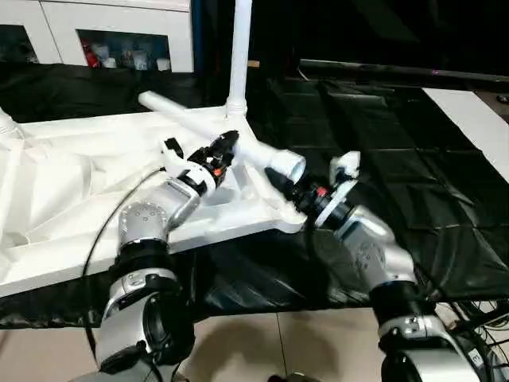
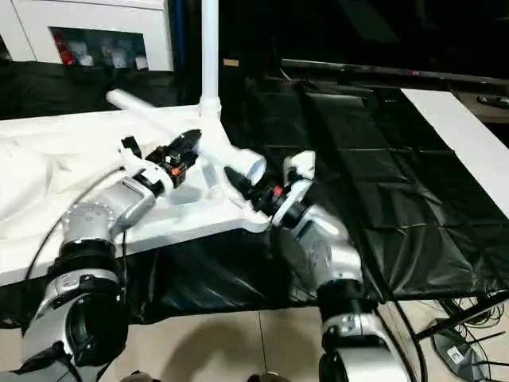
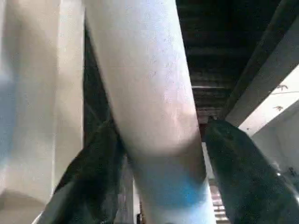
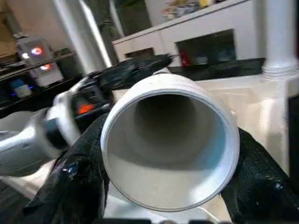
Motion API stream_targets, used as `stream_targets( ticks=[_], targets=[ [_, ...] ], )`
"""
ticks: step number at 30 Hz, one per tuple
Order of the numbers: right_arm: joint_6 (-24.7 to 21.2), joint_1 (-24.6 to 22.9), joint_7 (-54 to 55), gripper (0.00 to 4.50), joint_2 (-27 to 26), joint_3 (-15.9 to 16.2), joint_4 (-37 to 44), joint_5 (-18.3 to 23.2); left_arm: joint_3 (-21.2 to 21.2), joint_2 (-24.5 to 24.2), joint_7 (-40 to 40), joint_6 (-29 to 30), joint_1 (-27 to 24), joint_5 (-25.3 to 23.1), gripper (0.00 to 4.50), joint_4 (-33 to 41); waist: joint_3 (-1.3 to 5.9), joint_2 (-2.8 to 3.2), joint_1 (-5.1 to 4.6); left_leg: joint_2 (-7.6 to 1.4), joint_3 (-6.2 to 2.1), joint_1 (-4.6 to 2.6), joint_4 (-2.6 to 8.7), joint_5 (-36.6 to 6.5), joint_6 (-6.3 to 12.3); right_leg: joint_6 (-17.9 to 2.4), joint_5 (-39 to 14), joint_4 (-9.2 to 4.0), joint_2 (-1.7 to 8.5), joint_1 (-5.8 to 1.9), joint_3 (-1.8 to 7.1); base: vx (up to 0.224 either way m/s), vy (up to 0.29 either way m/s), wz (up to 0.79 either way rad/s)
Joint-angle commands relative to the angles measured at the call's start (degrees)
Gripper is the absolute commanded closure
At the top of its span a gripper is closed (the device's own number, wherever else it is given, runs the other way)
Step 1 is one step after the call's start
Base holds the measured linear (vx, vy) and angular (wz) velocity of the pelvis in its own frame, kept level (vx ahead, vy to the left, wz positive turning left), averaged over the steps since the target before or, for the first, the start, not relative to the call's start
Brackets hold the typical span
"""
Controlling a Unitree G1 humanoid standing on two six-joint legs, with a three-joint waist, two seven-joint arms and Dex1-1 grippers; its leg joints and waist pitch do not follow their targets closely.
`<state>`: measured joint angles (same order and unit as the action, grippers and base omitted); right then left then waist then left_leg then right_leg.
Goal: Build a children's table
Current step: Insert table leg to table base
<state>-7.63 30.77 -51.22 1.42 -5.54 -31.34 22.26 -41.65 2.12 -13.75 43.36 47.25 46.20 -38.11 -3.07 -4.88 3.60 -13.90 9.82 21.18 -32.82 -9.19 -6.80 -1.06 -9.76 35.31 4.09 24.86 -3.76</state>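
Observation:
The children's table top lies underside up on the black-covered work table. One white leg stands upright in its far corner socket. A second, loose leg lies slanted across the top, its flared open end pointing toward me. My left gripper straddles the middle of this leg, open, with a thin gap beside one of the fingers. My right gripper is shut on the flared end, black fingers pressed against both sides.
A white cabinet with shelves stands behind the work table. A white board lies at the far right on the black cover. Cables trail over the tiled floor at the right front. Another socket stub rises at the top's far left.

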Motion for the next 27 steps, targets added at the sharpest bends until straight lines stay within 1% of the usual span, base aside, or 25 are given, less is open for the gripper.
stream_targets(
  ticks=[1, 2, 3, 4, 6, 7, 8, 9, 10, 11, 12, 14, 15, 17, 18, 19, 20, 22, 23, 24, 25, 26, 27],
  targets=[
    [-1.13, -0.88, -0.27, 1.77, 0.36, 0.34, 1.81, 0.35, 1.95, -0.26, -0.3, -0.47, 1.16, -0.8, 1.24, -0.04, 4.29, 0.61, 0.35, 1.18, 1.01, -0.52, 2.5, -6.59, 5.65, -13.57, -0.7, -3.3, 2.18, -4.78, 1.82, 0.0, 0.0, 0.0],
    [-1.36, -1.02, -0.08, 1.77, 0.4, 0.48, 2.17, 0.38, 2.47, -0.47, -0.67, -1.11, 1.09, -1.25, 1.74, -0.1, 4.3, 0.57, 0.38, 1.19, 1.01, -0.5, 2.5, -6.54, 5.61, -13.56, -0.74, -3.3, 2.21, -4.82, 1.84, 0.0, 0.0, 0.0],
    [-1.42, -1.07, 0.16, 1.77, 0.41, 0.52, 2.33, 0.38, 2.71, -0.56, -0.71, -1.65, 1.01, -1.51, 1.74, 0.09, 4.31, 0.62, 0.44, 1.15, 1.0, -0.48, 2.51, -6.27, 5.46, -13.52, -0.39, -3.25, 2.27, -4.85, 1.87, 0.0, 0.0, 0.0],
    [-1.46, -1.11, 0.31, 1.77, 0.42, 0.55, 2.44, 0.4, 2.79, -0.61, -0.67, -2.0, 0.97, -1.59, 1.83, 0.23, 4.3, 0.61, 0.44, 1.14, 1.0, -0.5, 2.52, -6.3, 5.46, -13.47, -0.33, -3.28, 2.25, -4.83, 1.86, 0.0, 0.0, 0.0],
    [-1.55, -1.21, 0.47, 1.77, 0.45, 0.63, 2.63, 0.46, 3.64, -0.78, -1.32, -2.48, 0.77, -2.19, 1.77, 0.9, 4.32, 0.62, 0.58, 1.12, 1.01, -0.5, 2.52, -6.01, 5.24, -13.96, 0.21, -3.19, 2.35, -4.84, 1.86, 0.0, 0.0, 0.0],
    [-1.69, -1.46, 0.81, 1.78, 0.48, 0.86, 3.07, 0.45, 5.52, -1.27, -2.18, -3.62, 0.38, -3.72, 2.1, 2.3, 4.37, 0.6, 0.58, 1.07, 0.98, -0.59, 2.5, -6.23, 5.18, -13.79, 0.22, -3.12, 2.3, -4.81, 1.86, 0.0, 0.0, 0.0],
    [-1.69, -1.46, 0.81, 1.78, 0.48, 0.86, 3.07, 0.45, 5.52, -1.27, -2.18, -3.62, 0.38, -3.72, 2.15, 2.3, 4.31, 0.58, 0.6, 1.08, 0.99, -0.6, 2.54, -6.38, 5.18, -13.66, -0.04, -3.2, 2.29, -4.77, 1.84, 0.0, 0.0, 0.0],
    [-1.97, -1.63, 0.84, 1.78, 0.47, 0.98, 3.43, 0.53, 6.96, -1.57, -3.4, -4.51, 0.02, -4.72, 2.13, 3.39, 4.32, 0.6, 0.62, 1.13, 1.01, -0.55, 2.51, -6.4, 5.07, -13.64, -0.15, -3.15, 2.32, -4.84, 1.86, 0.0, 0.0, 0.0],
    [-2.55, -1.97, 0.93, 1.78, 0.45, 1.1, 4.29, 0.64, 9.07, -2.1, -4.75, -6.2, -0.41, -6.17, 2.13, 5.1, 4.3, 0.59, 0.82, 0.99, 0.91, -0.54, 2.62, -6.23, 4.79, -13.74, -0.35, -3.21, 2.49, -4.9, 1.88, 0.0, 0.0, 0.0],
    [-2.56, -1.97, 0.93, 1.78, 0.45, 1.1, 4.31, 0.64, 9.12, -2.11, -4.79, -6.25, -0.42, -6.21, 2.13, 5.15, 4.39, 0.62, 0.84, 0.94, 0.95, -0.55, 2.55, -6.2, 4.7, -13.8, 0.01, -3.09, 2.47, -4.89, 1.89, 0.0, 0.0, 0.0],
    [-2.87, -2.15, 1.03, 1.78, 0.52, 1.14, 4.86, 0.74, 10.33, -2.44, -6.04, -7.53, -0.56, -6.69, 2.19, 6.91, 4.33, 0.48, 0.92, 1.0, 0.99, -0.57, 2.55, -6.04, 4.68, -13.73, 0.45, -3.04, 2.4, -4.84, 1.91, 0.0, 0.0, 0.0],
    [-2.88, -2.21, 1.27, 1.8, 0.68, 1.16, 5.14, 0.65, 10.61, -2.68, -6.02, -7.14, -0.34, -6.17, 2.29, 8.53, 4.35, 0.54, 1.06, 1.02, 0.98, -0.5, 2.51, -5.45, 4.4, -13.84, 1.6, -2.84, 2.44, -4.97, 1.97, 0.0, 0.0, 0.0],
    [-2.77, -2.26, 1.46, 1.81, 0.86, 1.31, 5.27, 0.46, 11.33, -2.96, -6.48, -7.29, -0.3, -6.43, 2.31, 9.52, 4.37, 0.48, 1.09, 1.02, 1.01, -0.55, 2.49, -5.47, 4.34, -13.87, 1.8, -2.83, 2.44, -4.94, 1.97, 0.0, 0.0, 0.0],
    [-2.66, -2.41, 2.18, 1.81, 1.58, 2.06, 5.66, -0.69, 13.36, -3.59, -7.59, -7.37, -0.41, -7.36, 2.35, 11.82, 4.32, 0.51, 1.14, 1.07, 1.03, -0.55, 2.5, -5.61, 4.28, -13.72, 1.34, -2.88, 2.42, -4.91, 1.96, 0.0, 0.0, 0.0],
    [-2.66, -2.41, 2.18, 1.81, 1.58, 2.06, 5.66, -0.69, 13.36, -3.59, -7.59, -7.37, -0.41, -7.36, 2.35, 11.82, 4.34, 0.56, 1.22, 1.06, 1.06, -0.56, 2.46, -5.79, 4.02, -13.45, 0.82, -2.88, 2.38, -4.9, 1.99, 0.0, 0.0, 0.0],
    [-3.94, -3.21, 0.57, 1.26, 2.21, 2.39, 7.71, 0.44, 15.87, -4.57, -8.93, -8.12, -0.49, -8.92, 2.36, 14.43, 4.27, 0.48, 1.36, 1.0, 1.01, -0.65, 2.56, -6.13, 3.94, -12.98, -0.11, -3.0, 2.37, -4.89, 1.96, 0.0, 0.0, 0.0],
    [-4.55, -3.61, -0.3, 1.13, 2.48, 2.48, 8.71, 1.16, 16.93, -5.04, -9.6, -8.53, -0.56, -9.57, 2.39, 15.32, 4.3, 0.47, 1.46, 1.0, 1.02, -0.63, 2.53, -6.05, 3.83, -12.85, -0.24, -2.96, 2.4, -4.92, 1.98, 0.0, 0.0, 0.0],
    [-6.21, -4.55, -2.28, 1.06, 3.25, 2.66, 10.82, 2.71, 18.49, -5.95, -10.45, -9.4, -0.58, -10.89, 2.4, 16.25, 4.28, 0.4, 1.5, 0.99, 0.97, -0.64, 2.58, -6.2, 3.76, -12.32, -0.16, -3.0, 2.31, -4.95, 1.97, 0.0, 0.0, 0.0],
    [-7.39, -5.19, -3.37, 1.06, 3.87, 2.71, 12.19, 3.61, 18.93, -6.43, -10.69, -9.53, -0.48, -11.22, 2.4, 16.6, 4.25, 0.32, 1.51, 1.07, 0.99, -0.62, 2.6, -6.35, 3.92, -11.78, -0.33, -3.09, 2.23, -5.1, 2.0, 0.0, 0.0, 0.0],
    [-8.82, -5.88, -4.54, 0.91, 4.64, 2.58, 13.68, 4.74, 19.66, -7.05, -11.02, -10.14, -0.53, -11.93, 2.44, 16.95, 4.23, 0.38, 1.51, 1.08, 0.96, -0.54, 2.57, -6.46, 3.79, -11.41, -0.58, -3.02, 2.26, -5.09, 2.04, 0.0, 0.0, 0.0],
    [-10.09, -6.38, -5.46, 0.72, 5.41, 2.38, 14.82, 5.66, 20.48, -7.7, -11.74, -10.42, -0.67, -12.47, 2.56, 17.39, 4.24, 0.39, 1.56, 1.05, 0.97, -0.62, 2.58, -6.29, 3.78, -11.29, -0.94, -3.14, 2.23, -5.04, 2.01, 0.0, 0.0, 0.0],
    [-11.17, -6.69, -6.09, 0.72, 6.13, 1.94, 15.66, 6.53, 21.21, -8.25, -12.32, -10.61, -0.87, -12.93, 2.56, 17.84, 4.34, 0.39, 1.58, 1.06, 0.97, -0.59, 2.47, -6.17, 3.73, -11.38, -0.75, -2.99, 2.28, -5.06, 2.02, 0.0, 0.0, 0.0],
    [-11.73, -6.79, -6.34, 0.64, 6.54, 1.49, 16.05, 7.11, 21.53, -8.5, -12.5, -10.61, -0.99, -13.13, 2.58, 18.1, 4.3, 0.59, 1.56, 1.01, 0.95, -0.66, 2.53, -6.17, 3.67, -11.51, -0.81, -2.99, 2.24, -4.94, 2.0, 0.0, 0.0, 0.0]
  ],
)
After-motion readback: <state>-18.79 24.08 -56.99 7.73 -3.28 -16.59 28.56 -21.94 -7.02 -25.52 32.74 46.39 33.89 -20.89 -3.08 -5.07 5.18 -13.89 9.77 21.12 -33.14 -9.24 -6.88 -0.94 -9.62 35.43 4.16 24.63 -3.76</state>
